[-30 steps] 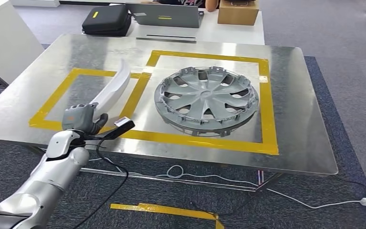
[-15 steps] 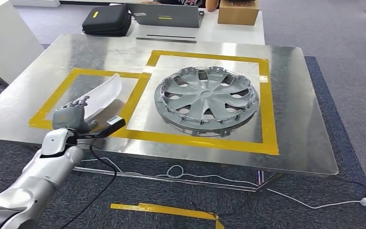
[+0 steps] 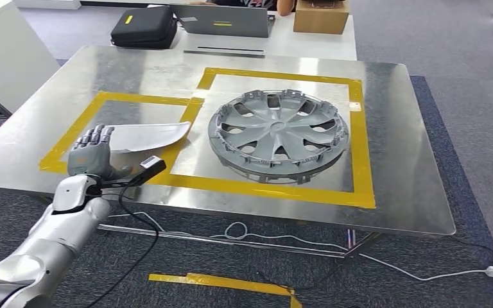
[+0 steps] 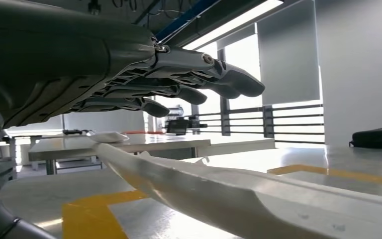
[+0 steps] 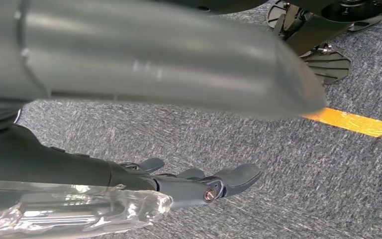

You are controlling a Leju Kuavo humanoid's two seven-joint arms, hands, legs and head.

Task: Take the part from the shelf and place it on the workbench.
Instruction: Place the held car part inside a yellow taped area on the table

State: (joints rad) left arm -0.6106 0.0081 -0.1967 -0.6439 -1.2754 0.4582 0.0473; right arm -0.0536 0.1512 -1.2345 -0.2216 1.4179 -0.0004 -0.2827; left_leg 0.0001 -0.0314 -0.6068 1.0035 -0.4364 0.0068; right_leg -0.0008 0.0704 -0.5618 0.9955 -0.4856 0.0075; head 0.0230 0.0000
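The left hand [image 3: 92,154] hovered with spread fingers [image 3: 100,135] over the steel workbench [image 3: 398,128]. A pale curved plastic part [image 3: 147,135] lay flat just beyond the fingertips inside a yellow taped square [image 3: 70,131]. Farther past them sat a grey wheel cover [image 3: 277,133].

The head view was bright and evenly lit from overhead, with soft glare smeared across the brushed metal workbench [image 3: 391,160] and only faint shadows under the wheel cover [image 3: 277,135]. In the left wrist view strong backlight from windows [image 4: 238,74] and a ceiling strip blew out the background and left the left hand [image 4: 129,74] dark, almost a silhouette. The right wrist view was dimmer, its near thumb [image 5: 154,55] blurred out of focus while the carpet [image 5: 303,189] stayed sharp.
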